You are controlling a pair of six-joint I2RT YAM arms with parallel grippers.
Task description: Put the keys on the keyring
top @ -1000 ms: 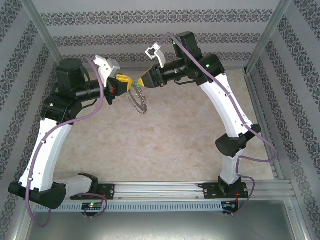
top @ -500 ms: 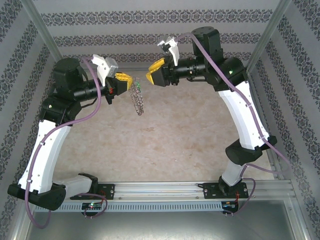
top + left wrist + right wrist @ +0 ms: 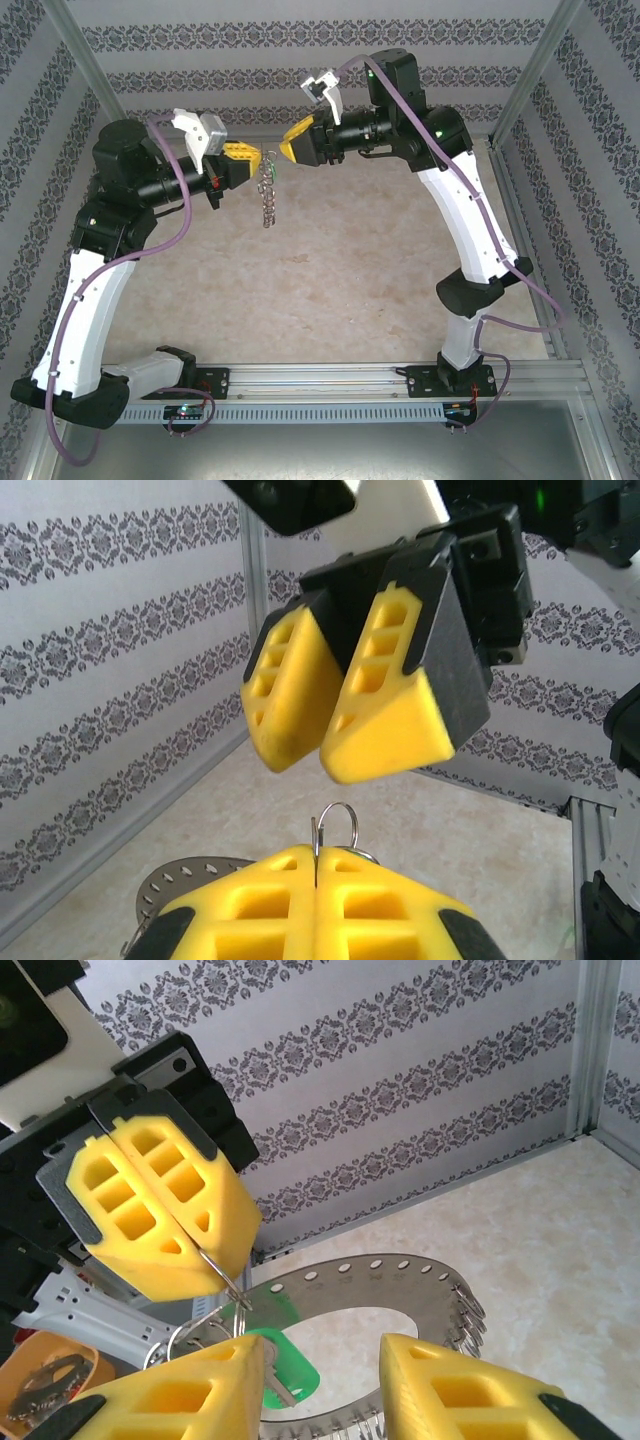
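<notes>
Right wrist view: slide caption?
Left claw pinches the wire loop on the keyring, green key beside it; right claw open below.

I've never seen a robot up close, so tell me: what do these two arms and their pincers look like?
The left arm and right arm have white shells joined by black rounded joints. A purple cable loops along each. The left gripper and right gripper have black bodies with chunky yellow wedge fingers pierced by square holes.
</notes>
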